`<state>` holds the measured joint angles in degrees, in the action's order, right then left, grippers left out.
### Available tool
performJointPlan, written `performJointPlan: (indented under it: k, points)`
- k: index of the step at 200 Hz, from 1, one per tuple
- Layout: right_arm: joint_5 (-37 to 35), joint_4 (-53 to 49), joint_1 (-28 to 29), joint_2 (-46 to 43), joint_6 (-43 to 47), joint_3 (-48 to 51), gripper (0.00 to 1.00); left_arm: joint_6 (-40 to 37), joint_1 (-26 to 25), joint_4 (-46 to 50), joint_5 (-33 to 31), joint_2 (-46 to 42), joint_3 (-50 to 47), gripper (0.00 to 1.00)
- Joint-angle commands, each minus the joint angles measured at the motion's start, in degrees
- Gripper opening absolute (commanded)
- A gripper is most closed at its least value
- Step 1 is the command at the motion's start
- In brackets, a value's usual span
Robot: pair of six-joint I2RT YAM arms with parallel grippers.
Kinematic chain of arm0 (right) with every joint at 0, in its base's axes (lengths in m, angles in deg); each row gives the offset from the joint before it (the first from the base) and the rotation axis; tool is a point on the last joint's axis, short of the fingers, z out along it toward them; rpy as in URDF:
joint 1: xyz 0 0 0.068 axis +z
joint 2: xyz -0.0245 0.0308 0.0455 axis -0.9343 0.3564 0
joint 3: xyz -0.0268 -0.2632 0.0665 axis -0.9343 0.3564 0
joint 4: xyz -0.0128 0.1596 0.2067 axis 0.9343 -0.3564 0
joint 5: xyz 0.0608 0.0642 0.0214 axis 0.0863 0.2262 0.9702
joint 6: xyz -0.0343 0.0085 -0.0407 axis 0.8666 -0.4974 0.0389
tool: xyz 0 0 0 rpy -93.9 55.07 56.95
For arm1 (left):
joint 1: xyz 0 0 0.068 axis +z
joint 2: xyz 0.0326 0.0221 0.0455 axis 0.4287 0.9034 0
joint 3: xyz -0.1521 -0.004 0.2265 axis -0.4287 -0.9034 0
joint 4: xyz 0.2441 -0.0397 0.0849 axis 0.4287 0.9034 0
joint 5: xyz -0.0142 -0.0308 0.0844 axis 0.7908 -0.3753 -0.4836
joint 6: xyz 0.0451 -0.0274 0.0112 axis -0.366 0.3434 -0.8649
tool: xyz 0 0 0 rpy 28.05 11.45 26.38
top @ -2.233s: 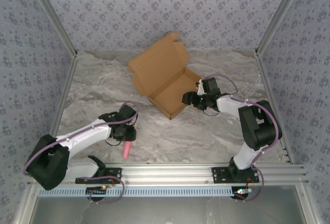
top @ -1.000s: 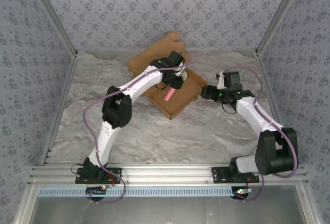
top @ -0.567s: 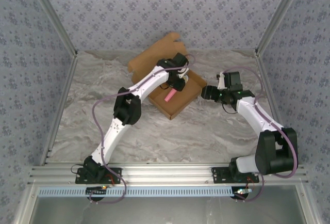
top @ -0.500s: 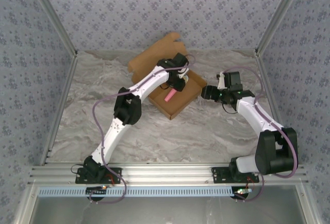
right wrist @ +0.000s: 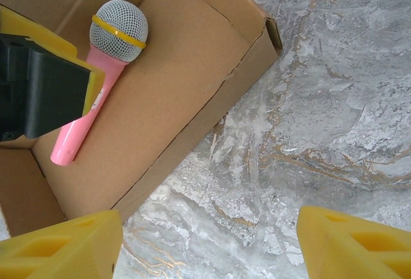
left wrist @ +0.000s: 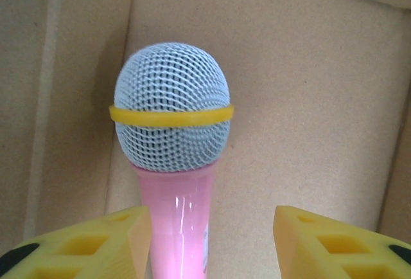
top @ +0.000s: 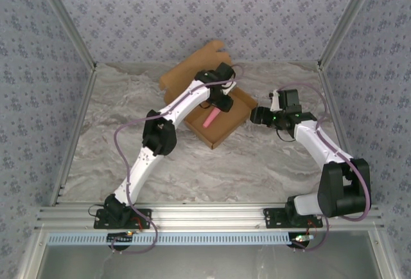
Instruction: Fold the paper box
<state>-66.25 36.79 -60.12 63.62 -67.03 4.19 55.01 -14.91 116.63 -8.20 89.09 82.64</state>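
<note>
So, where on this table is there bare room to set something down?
Bare marble table lies left of the left arm, and between it and the right arm, nearside of the paper box. Crowded: the box, holding a toy microphone under the left gripper, with the right gripper beside its right corner.

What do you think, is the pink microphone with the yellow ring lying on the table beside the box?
Not quite. The pink microphone with the yellow ring lies inside the paper box, on its floor, not on the table beside it. The right wrist view shows this.
</note>
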Motion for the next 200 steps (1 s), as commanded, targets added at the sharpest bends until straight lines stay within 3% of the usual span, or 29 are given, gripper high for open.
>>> performJointPlan:
  k: [1, 25, 57, 120, 160, 200]
  points:
    - [-1.08, -0.31, 2.09, 0.36, 1.77, -0.55, 0.74, -1.53, -0.42, 3.23, 0.94, -8.35, 0.79, 0.55]
    - [-2.86, 0.54, 5.62, 2.05, 2.81, -1.7, 0.74, -2.63, -0.44, 1.66, -1.14, -17.14, -5.09, 0.58]
    - [-3.13, 2.08, 6.29, 5.5, 3.58, -4.46, 0.74, -2.57, 1.1, -5.87, -6.27, -33.0, -21.65, 0.61]
    - [-3.39, 2.9, 1.23, 20.94, 5.12, -20.21, 0.75, 9.06, 12.43, -26.84, -5.68, -61.86, -60.55, 0.74]
    - [-1.97, 1.16, -0.6, 32.07, 6.85, -29.98, 0.75, 14.61, 20.66, -32.44, -0.82, -71.16, -73.52, 0.78]
    - [3.07, -2.34, -1.14, 39.75, 8.99, -37.35, 0.74, 17.63, 25.97, -35.51, 2.94, -75.15, -80.12, 0.8]
